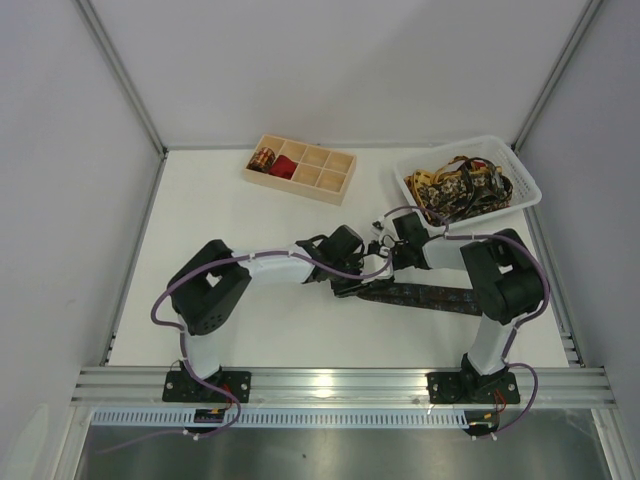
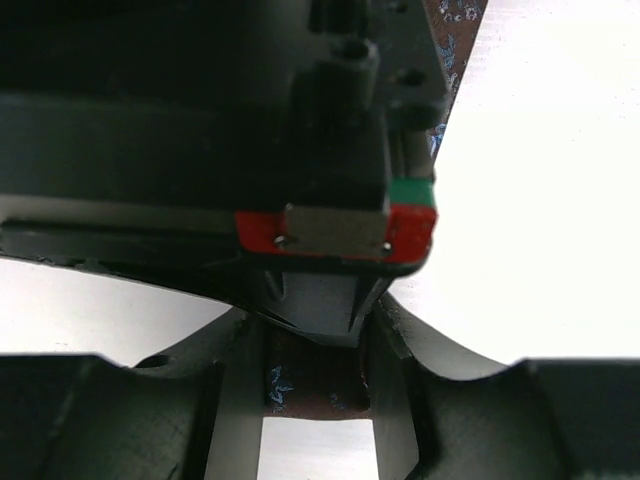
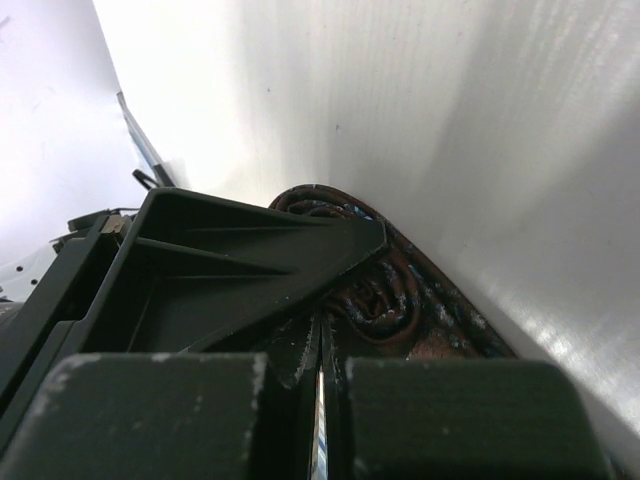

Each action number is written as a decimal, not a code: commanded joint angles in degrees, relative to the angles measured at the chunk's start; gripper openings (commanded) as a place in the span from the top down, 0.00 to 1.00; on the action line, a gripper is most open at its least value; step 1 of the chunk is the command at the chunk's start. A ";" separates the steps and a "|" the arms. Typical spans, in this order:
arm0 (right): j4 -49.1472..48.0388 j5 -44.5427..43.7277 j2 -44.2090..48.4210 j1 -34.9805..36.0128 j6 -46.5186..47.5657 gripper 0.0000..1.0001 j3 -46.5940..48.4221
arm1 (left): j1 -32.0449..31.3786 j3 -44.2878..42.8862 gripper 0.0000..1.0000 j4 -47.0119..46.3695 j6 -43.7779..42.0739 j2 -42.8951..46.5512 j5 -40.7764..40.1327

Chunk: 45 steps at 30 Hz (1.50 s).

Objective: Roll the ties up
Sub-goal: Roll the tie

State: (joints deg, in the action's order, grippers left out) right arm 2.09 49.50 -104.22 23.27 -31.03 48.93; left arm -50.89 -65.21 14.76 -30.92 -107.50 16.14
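Both arms (image 1: 215,290) have black joints, white links and purple cables (image 1: 158,310); the left tool (image 2: 312,365) is black.

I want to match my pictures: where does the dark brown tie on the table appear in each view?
Top external: dark brown tie, centre, lying crosswise.
Left wrist: bottom centre, a short strip.
Right wrist: centre, towards lower right.
Shared landmark: the white table.

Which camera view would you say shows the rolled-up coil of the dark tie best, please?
The right wrist view: the coil sits mid-frame, its spiral turns plain. The left wrist view shows only a scrap of patterned fabric. The top view shows the tie's flat strip, not the coil.
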 commanded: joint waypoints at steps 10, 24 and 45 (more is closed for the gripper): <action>1.69 -4.67 4.38 -0.24 0.09 1.00 3.19 | -1.93 2.37 0.66 1.93 -1.52 -0.86 0.12; -5.07 -4.76 -3.70 -0.33 -0.17 1.00 -0.14 | -1.67 3.16 0.22 1.85 -0.73 2.29 1.96; -3.05 -3.88 -2.56 -0.33 1.41 1.00 0.47 | 14.68 16.86 0.13 -6.95 64.05 31.56 -2.52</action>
State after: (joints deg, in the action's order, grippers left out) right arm -2.02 50.26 -106.19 23.11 -31.92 49.41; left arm -38.44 -52.23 3.42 9.63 -76.29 16.56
